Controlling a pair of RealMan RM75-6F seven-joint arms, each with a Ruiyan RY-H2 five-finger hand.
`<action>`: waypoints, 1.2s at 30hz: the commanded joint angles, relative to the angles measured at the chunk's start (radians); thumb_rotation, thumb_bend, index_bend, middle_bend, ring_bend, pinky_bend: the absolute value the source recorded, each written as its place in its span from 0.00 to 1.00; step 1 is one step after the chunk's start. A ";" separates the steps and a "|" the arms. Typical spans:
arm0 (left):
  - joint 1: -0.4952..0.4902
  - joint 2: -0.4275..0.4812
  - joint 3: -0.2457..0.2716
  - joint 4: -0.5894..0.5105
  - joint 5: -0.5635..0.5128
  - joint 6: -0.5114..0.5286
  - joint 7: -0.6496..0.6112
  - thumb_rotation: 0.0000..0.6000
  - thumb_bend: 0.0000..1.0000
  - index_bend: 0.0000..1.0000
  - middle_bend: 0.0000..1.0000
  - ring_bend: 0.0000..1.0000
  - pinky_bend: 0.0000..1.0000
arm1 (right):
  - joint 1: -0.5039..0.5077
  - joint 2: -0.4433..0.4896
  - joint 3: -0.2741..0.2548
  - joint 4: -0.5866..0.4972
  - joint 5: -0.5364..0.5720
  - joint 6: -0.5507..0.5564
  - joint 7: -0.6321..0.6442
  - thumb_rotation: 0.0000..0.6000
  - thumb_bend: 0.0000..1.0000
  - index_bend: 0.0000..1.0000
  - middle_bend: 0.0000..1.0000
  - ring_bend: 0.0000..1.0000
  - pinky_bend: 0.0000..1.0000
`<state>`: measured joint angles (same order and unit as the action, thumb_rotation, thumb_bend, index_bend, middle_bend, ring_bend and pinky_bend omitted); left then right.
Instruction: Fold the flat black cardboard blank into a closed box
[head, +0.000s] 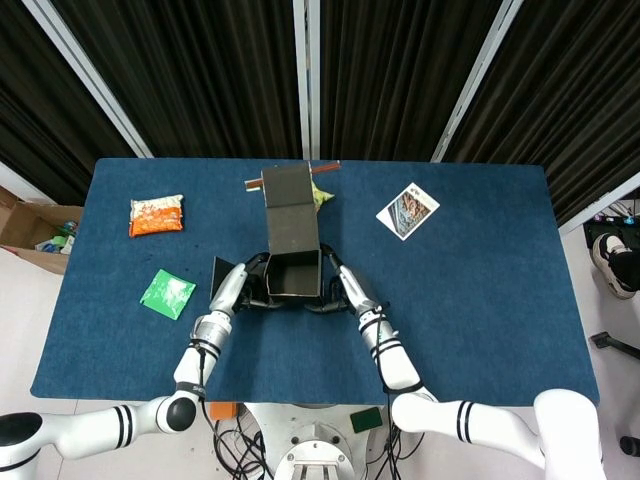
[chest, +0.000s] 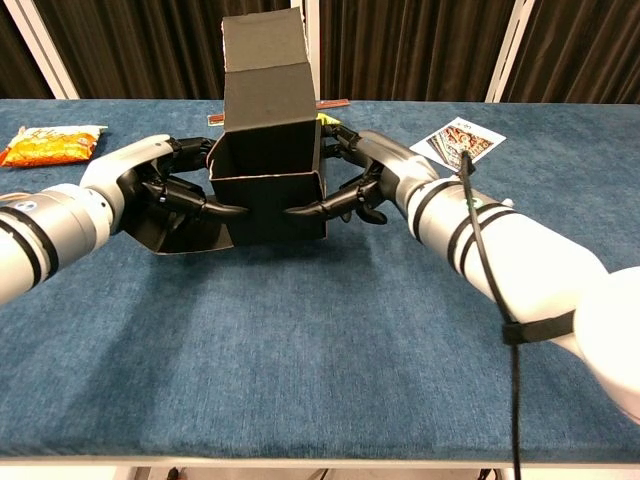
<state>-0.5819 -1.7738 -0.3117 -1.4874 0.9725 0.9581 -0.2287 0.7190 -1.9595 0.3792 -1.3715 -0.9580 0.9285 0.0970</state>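
Now both hands (chest: 150, 185) (chest: 365, 180) flank the black box (chest: 268, 165).

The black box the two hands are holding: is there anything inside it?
From above, the black box looks empty: only dark inner walls and floor show. Its lid flap stands open behind. The left hand and right hand press its sides. The near inside wall is hidden.

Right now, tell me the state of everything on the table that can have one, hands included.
black box: upright, walls formed, top open, lid flap standing up at the back
left hand: grips the box's left side
right hand: grips the box's right side
orange snack packet: lying flat
green packet: lying flat
picture card: lying flat
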 joint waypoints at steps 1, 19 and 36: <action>0.001 0.001 -0.002 -0.003 -0.002 -0.002 -0.002 1.00 0.00 0.40 0.43 0.69 0.80 | 0.012 -0.023 0.014 0.024 0.004 0.007 0.000 1.00 0.00 0.00 0.19 0.72 1.00; 0.046 0.032 0.032 -0.022 0.100 0.070 -0.020 1.00 0.00 0.03 0.11 0.61 0.76 | 0.038 -0.081 0.070 0.143 -0.008 0.044 0.014 1.00 0.16 0.23 0.39 0.77 1.00; 0.160 0.069 0.066 0.042 0.349 0.376 -0.086 1.00 0.00 0.16 0.23 0.64 0.78 | -0.010 0.050 0.185 0.025 0.021 -0.032 0.224 1.00 0.16 0.23 0.39 0.77 1.00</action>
<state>-0.4444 -1.7111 -0.2661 -1.4711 1.2717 1.2955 -0.2952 0.7202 -1.9379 0.5403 -1.3116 -0.9428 0.9197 0.2785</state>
